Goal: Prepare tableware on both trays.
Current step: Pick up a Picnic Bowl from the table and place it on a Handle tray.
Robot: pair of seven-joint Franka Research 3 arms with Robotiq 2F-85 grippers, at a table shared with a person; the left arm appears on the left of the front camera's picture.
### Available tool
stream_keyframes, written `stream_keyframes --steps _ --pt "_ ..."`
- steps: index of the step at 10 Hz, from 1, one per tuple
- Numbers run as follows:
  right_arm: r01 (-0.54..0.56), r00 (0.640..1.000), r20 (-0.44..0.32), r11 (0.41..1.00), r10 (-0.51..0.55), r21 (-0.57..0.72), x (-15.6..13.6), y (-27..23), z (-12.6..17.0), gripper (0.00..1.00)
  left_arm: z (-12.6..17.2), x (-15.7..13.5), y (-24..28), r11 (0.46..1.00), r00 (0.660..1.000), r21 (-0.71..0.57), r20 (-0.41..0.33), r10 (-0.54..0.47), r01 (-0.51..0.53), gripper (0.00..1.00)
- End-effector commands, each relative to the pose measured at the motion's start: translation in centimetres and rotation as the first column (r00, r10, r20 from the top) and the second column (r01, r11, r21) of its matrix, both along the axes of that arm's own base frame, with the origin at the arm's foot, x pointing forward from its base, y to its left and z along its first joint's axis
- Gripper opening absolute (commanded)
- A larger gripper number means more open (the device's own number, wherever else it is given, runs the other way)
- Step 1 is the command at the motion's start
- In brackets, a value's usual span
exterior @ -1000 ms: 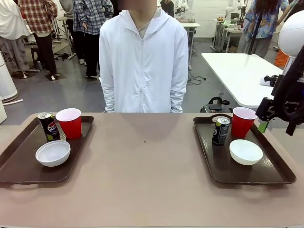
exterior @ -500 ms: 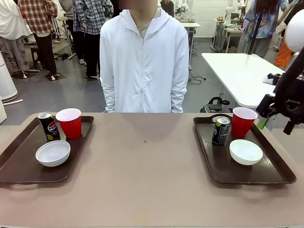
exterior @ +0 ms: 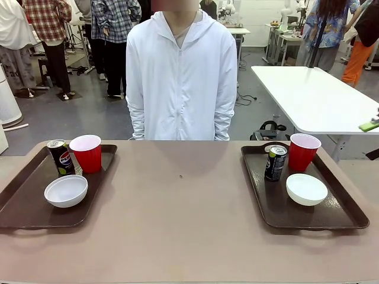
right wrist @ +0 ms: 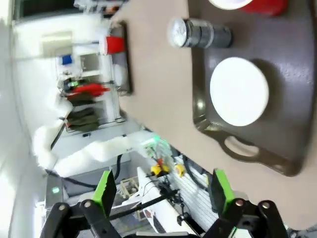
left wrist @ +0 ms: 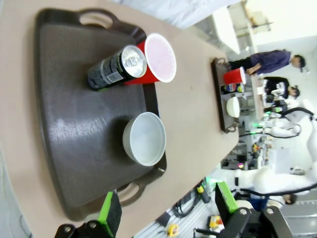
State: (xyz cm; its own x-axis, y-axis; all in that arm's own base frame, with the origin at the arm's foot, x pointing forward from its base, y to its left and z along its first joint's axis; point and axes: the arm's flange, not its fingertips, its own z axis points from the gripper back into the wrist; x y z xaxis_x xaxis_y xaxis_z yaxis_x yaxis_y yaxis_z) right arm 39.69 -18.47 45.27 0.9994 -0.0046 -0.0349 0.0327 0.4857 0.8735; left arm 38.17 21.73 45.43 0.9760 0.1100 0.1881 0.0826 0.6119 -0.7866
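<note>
Left gripper (left wrist: 168, 213) hanging wide open and empty above left tray (left wrist: 74, 163), with can (left wrist: 116, 68) touching cup (left wrist: 156, 58) and bowl (left wrist: 144, 138) nearer tray's handle. Right gripper (right wrist: 161, 193) likewise gaping, gripping nothing, hovering beside right tray (right wrist: 292, 124) carrying can (right wrist: 198, 32) and bowl (right wrist: 239, 91). Across table (exterior: 183, 219): left tray (exterior: 23, 204) bearing can (exterior: 60, 157), cup (exterior: 87, 153), bowl (exterior: 66, 190); right tray (exterior: 278, 213) bearing can (exterior: 275, 163), cup (exterior: 303, 151), bowl (exterior: 307, 189). Person (exterior: 180, 77) standing at far edge.
</note>
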Motion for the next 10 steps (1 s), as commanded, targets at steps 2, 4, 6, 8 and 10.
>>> stream_keyframes --steps 2,4,6,8,10 --pt "-0.178 0.984 0.000 0.969 0.181 0.169 -0.8 -4.6 0.0 1.00 0.4 0.0 -0.1 1.000 1.000 -0.011 -0.004 0.011 -0.011 1.00" --pt "-0.148 0.988 -0.015 0.976 0.153 0.160 -1.9 -6.4 -0.2 1.00 0.4 0.0 -0.1 1.000 1.000 -0.011 -0.004 0.011 -0.011 1.00" --pt "-0.081 0.996 -0.030 0.984 0.087 0.157 -2.2 -6.8 -0.4 1.00 0.4 0.0 -0.1 1.000 1.000 -0.011 -0.004 0.011 -0.011 1.00" --pt "-0.128 0.991 -0.020 0.976 0.134 0.178 -2.6 -6.1 -0.3 1.00 0.4 0.0 -0.1 1.000 1.000 -0.011 -0.004 0.011 -0.011 1.00" --pt "-0.128 0.991 -0.020 0.976 0.134 0.178 -2.6 -6.1 -0.3 1.00 0.4 0.0 -0.1 1.000 1.000 -0.011 -0.004 0.011 -0.011 1.00"
